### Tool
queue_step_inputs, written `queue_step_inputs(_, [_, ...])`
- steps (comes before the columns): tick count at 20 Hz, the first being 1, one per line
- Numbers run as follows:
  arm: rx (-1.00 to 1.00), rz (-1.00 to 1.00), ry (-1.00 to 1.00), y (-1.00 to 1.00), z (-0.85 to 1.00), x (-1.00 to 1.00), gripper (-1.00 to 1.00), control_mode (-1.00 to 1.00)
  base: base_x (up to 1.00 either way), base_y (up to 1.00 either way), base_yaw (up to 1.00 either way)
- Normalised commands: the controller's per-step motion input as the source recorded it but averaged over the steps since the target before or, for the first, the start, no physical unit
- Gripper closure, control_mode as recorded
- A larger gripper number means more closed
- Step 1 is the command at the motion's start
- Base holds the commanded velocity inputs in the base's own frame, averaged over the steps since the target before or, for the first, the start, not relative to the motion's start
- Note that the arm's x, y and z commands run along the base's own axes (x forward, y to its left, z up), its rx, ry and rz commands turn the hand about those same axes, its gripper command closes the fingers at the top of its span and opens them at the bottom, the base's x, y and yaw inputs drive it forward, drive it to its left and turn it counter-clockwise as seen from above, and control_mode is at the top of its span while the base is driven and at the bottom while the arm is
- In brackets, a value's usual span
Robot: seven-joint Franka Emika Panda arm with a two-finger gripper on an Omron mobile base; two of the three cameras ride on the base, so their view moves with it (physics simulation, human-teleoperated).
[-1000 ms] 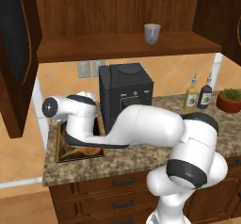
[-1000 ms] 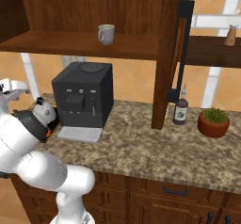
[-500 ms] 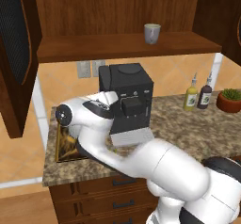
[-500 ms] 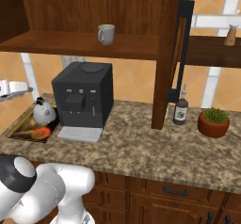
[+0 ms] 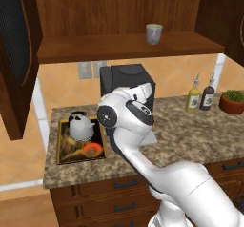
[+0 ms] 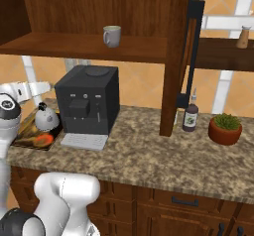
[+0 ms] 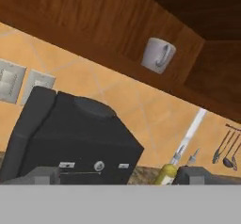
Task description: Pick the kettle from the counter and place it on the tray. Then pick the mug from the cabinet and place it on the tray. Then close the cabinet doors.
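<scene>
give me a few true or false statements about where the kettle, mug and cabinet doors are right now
1. The kettle sits on the tray. True.
2. The mug is on the tray. False: it stands on the cabinet shelf.
3. The gripper holds the mug. False: the mug stands alone on the shelf, nothing touching it.
4. The left cabinet door is open. True.
5. The kettle stands right of the coffee machine in the right base view. False: it is to the left of it.
</scene>
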Motion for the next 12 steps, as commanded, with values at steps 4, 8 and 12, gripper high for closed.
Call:
queue_step_inputs(4, [0.1,-0.04,-0.06,-0.62,0.84,0.0,-1.0,-1.0,0.0,0.0,0.0])
queue_step_inputs(8, [0.2,-0.18,0.0,-0.44,0.76,0.18,-1.0,-1.0,0.0,0.0,0.0])
queue_step_inputs(12, [0.19,-0.03,0.02,-0.17,0.09,0.01,-1.0,-1.0,0.0,0.0,0.0])
